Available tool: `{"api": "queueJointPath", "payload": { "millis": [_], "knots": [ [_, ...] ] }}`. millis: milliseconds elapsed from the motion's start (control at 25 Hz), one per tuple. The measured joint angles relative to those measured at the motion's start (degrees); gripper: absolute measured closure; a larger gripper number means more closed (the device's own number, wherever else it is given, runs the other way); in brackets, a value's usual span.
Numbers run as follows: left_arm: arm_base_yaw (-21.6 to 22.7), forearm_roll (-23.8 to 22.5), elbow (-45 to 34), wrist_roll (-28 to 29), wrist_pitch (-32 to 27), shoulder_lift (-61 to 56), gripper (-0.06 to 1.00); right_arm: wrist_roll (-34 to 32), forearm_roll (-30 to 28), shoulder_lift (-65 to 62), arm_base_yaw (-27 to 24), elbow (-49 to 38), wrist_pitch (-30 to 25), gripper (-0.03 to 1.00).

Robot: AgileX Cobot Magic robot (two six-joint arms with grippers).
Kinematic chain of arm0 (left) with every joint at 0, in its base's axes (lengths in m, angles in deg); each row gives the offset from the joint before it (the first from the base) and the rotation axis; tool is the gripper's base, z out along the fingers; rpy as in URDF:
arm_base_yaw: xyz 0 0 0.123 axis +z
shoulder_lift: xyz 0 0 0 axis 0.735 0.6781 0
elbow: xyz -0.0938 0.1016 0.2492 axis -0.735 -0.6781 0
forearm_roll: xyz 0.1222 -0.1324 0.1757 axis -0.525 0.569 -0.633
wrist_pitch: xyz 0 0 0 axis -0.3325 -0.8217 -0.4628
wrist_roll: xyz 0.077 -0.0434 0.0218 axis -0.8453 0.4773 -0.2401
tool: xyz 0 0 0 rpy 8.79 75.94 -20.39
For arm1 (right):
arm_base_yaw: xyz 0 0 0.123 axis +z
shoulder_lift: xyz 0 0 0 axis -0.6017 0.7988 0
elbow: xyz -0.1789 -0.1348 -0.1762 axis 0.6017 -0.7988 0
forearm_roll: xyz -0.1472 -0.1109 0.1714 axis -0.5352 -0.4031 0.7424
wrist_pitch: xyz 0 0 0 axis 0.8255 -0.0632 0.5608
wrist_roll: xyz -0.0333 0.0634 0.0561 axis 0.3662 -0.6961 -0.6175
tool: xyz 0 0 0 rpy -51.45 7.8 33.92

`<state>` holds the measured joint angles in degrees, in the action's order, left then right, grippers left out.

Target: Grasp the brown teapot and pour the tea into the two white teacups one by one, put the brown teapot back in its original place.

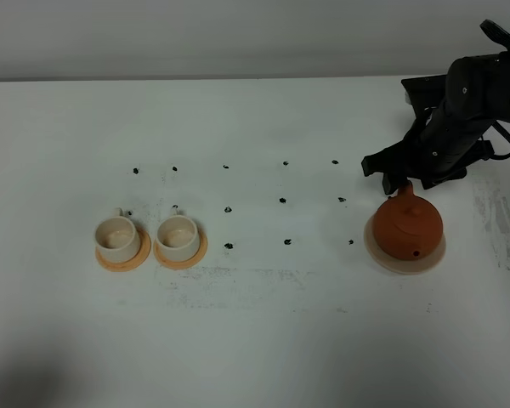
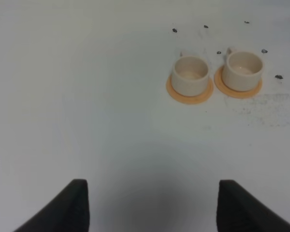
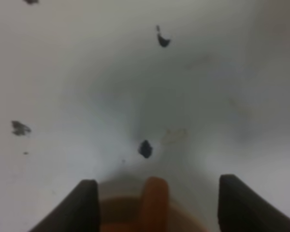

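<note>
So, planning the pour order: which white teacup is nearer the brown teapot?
The right-hand teacup in the high view; the other teacup stands farther left from the brown teapot.

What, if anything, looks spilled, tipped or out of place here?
Nothing stands out. The teapot sits upright on its beige saucer, both cups stand upright on their orange saucers, and no spill shows.

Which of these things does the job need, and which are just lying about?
Needed: brown teapot, beige saucer beneath it, two white teacups, right tool at the teapot's handle.
Just lying about: two orange saucers under the cups, black marks on the table.
</note>
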<state>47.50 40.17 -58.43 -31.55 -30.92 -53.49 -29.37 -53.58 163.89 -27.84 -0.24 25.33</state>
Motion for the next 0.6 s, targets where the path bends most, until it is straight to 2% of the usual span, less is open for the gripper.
{"api": "queueJointPath", "payload": {
  "millis": [600],
  "knots": [
    [0.0,0.0,0.0,0.0,0.0,0.0,0.36,-1.65,-7.61,0.0,-0.37,0.0,-0.35,0.42]
  ]
}}
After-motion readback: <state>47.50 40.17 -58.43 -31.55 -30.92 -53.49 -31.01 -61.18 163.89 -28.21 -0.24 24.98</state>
